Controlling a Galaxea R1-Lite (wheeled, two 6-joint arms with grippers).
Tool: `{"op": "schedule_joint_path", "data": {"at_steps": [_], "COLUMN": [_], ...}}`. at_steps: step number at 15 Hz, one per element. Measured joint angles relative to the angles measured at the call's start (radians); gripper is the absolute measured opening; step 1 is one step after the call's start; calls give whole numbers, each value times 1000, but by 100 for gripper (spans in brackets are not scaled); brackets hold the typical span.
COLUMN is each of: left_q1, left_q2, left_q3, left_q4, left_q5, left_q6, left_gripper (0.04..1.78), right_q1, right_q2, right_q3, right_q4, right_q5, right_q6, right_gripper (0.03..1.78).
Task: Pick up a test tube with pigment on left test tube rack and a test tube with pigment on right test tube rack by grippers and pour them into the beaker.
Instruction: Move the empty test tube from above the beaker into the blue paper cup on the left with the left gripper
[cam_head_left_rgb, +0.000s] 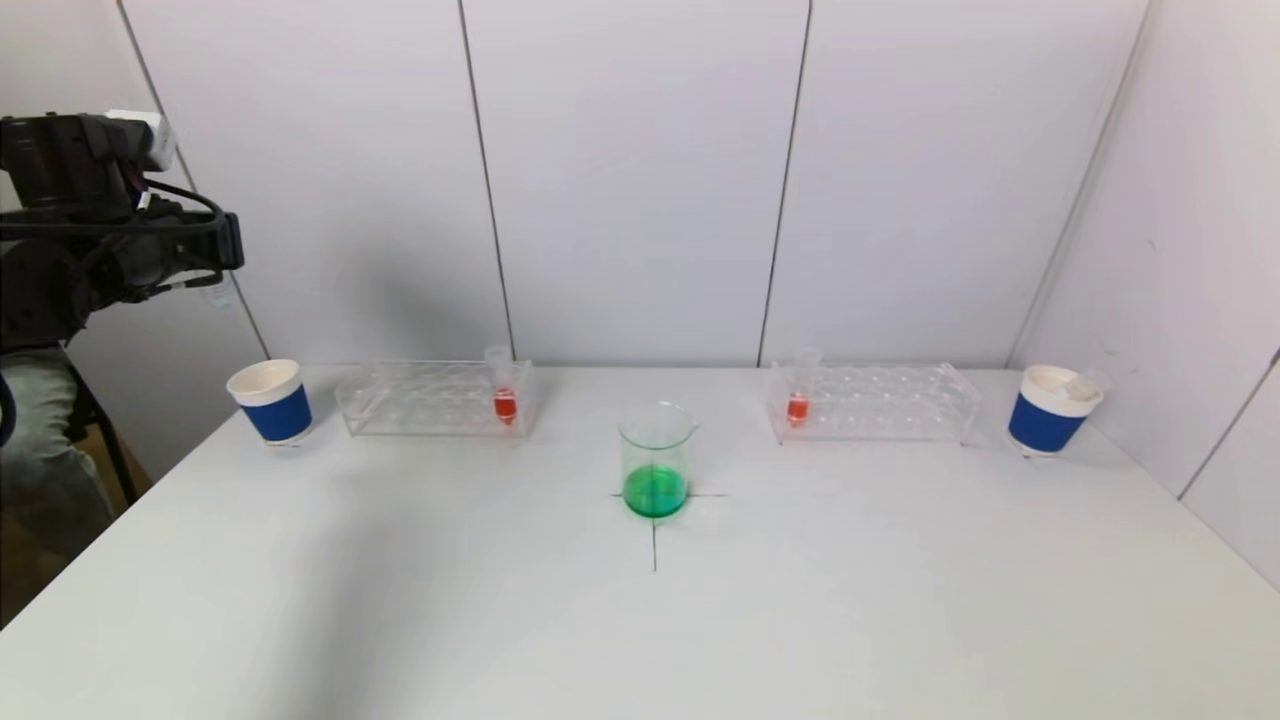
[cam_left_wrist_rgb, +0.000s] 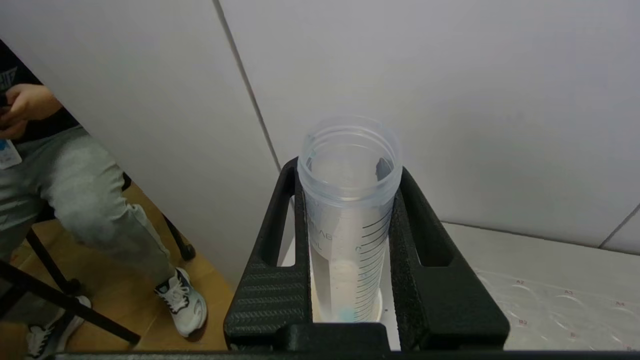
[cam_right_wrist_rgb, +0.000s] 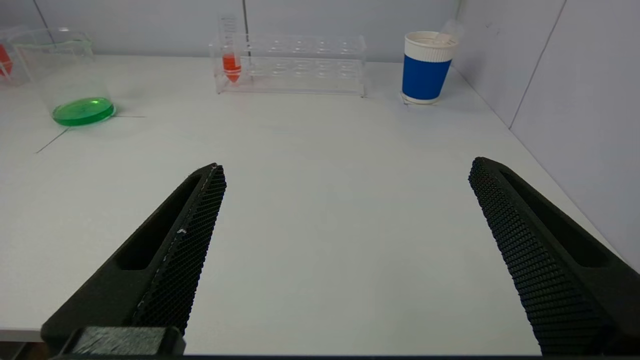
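We see a matte white table (cam_head_left_rgb: 400, 600) with a thin black cross drawn at its middle. On this cross stands the beaker (cam_head_left_rgb: 656, 460), clear glass with a pouring lip and a shallow layer of green liquid at the bottom.

Behind it, near the wall, are two clear plastic racks with rows of round holes. The left test tube rack (cam_head_left_rgb: 435, 398) keeps one tube with orange pigment (cam_head_left_rgb: 504, 388) at its end nearest the beaker. The right test tube rack (cam_head_left_rgb: 872, 400) keeps another orange tube (cam_head_left_rgb: 799, 392), also at the inner end. Outside each rack stands a paper cup with a blue sleeve: the left cup (cam_head_left_rgb: 270, 400) and the right cup (cam_head_left_rgb: 1052, 408), the second with a pale empty tube leaning inside.

The left gripper (cam_left_wrist_rgb: 350, 250) is raised high above the left edge of the table. Its black textured fingers (cam_left_wrist_rgb: 280, 280) are closed tight on a clear plastic tube (cam_left_wrist_rgb: 350, 200) with threaded mouth and printed graduation lines. The letters on it are too faint to read, and the tube looks nearly empty, perhaps with a small blue trace at the bottom.

The right gripper (cam_right_wrist_rgb: 345, 200) hangs low over the near right part of the table, its ribbed jaws spread wide with nothing between them.

The walls are pale grey panels with dark seams. On the left, a seated person in grey trousers and white shoes (cam_left_wrist_rgb: 182, 300) is visible on a wooden floor.
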Motion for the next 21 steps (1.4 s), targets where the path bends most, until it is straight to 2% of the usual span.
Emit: {"op": "schedule_joint_path", "data": {"at_steps": [10,15,21], "left_q1": [25,35,46], "left_q2": [135,187,230], "left_q3": [23,89,153], "left_q4": [-123,-262,-347], "left_q5": [2,1,0], "left_q6": [-34,-36,-35], "left_gripper": [46,46,46], "right_q1": [0,0,0], "right_q2": [0,0,0], "right_q3": [0,0,0], "right_q4": [0,0,0], "right_q5": [0,0,0], "right_q6": [0,0,0], "right_gripper": [177,177,177]}}
